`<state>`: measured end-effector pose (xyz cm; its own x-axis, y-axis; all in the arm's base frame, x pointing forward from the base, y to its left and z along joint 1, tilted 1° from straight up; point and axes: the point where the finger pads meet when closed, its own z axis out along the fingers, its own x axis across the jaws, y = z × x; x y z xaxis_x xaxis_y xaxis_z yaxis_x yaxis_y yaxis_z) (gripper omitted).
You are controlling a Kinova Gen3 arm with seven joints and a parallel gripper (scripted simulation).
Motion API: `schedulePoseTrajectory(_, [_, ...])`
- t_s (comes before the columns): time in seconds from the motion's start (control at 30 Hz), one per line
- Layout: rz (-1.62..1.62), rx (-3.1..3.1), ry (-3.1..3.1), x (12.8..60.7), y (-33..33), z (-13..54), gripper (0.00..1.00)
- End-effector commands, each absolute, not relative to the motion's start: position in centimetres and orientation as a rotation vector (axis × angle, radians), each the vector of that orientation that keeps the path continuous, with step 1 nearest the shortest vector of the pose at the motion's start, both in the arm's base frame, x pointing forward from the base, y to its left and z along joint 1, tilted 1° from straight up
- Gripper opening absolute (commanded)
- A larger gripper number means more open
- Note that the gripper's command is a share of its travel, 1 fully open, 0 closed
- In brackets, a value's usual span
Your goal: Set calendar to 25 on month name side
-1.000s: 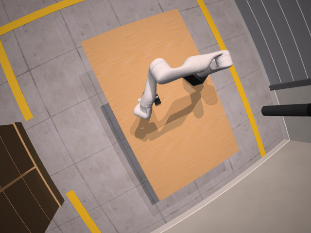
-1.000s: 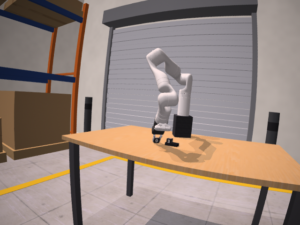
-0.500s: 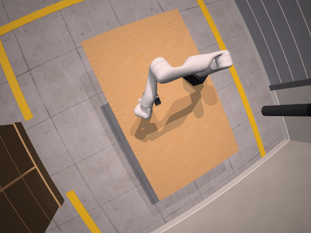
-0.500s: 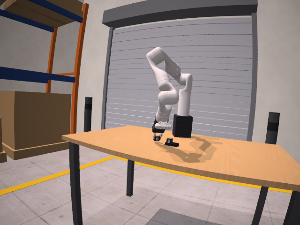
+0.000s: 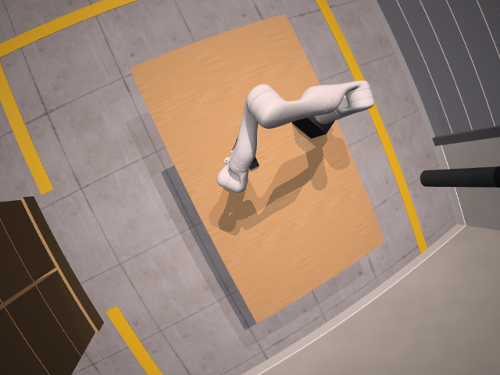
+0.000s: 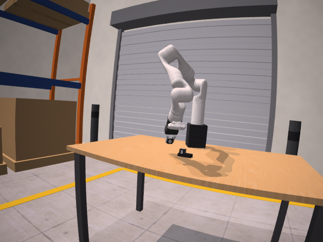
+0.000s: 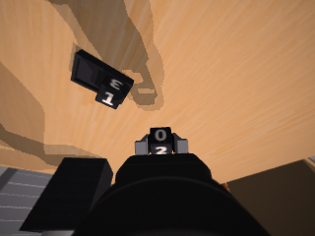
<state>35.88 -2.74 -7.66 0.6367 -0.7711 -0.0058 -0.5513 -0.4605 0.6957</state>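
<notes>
Tray [image 7: 88, 74] flat on the table [image 6: 250, 166], mid-table near the arm's base, one cube [image 7: 114, 91] in it. Gripper [image 7: 160, 146] up in the air – clamped on the other cube [image 7: 160, 141], 0 and 2 showing.
</notes>
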Motion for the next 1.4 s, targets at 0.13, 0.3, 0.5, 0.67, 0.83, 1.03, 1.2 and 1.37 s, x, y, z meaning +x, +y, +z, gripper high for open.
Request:
schedulePoseTrajectory(0.13, [-0.409,2.189,-1.035,36.31,-2.89,-6.45,0.6])
schedulePoseTrajectory(0.3, [-0.409,2.189,-1.035,36.31,-2.89,-6.44,0.6])
schedulePoseTrajectory(0.5, [-0.409,2.19,-1.035,36.31,-2.89,-6.45,0.6])
schedulePoseTrajectory(0.67, [-0.401,2.205,-1.043,36.33,-2.95,-6.48,0.6])
schedulePoseTrajectory(0.83, [-0.377,2.248,-1.064,36.38,-3.1,-6.55,0.6])
schedulePoseTrajectory(1.03, [-0.35,2.298,-1.087,36.38,-3.18,-6.56,0.6])
schedulePoseTrajectory(1.2, [-0.317,2.36,-1.116,36.3,-3.17,-6.47,0.6])
schedulePoseTrajectory(1.37, [-0.294,2.403,-1.136,36.18,-3.09,-6.33,0.6])
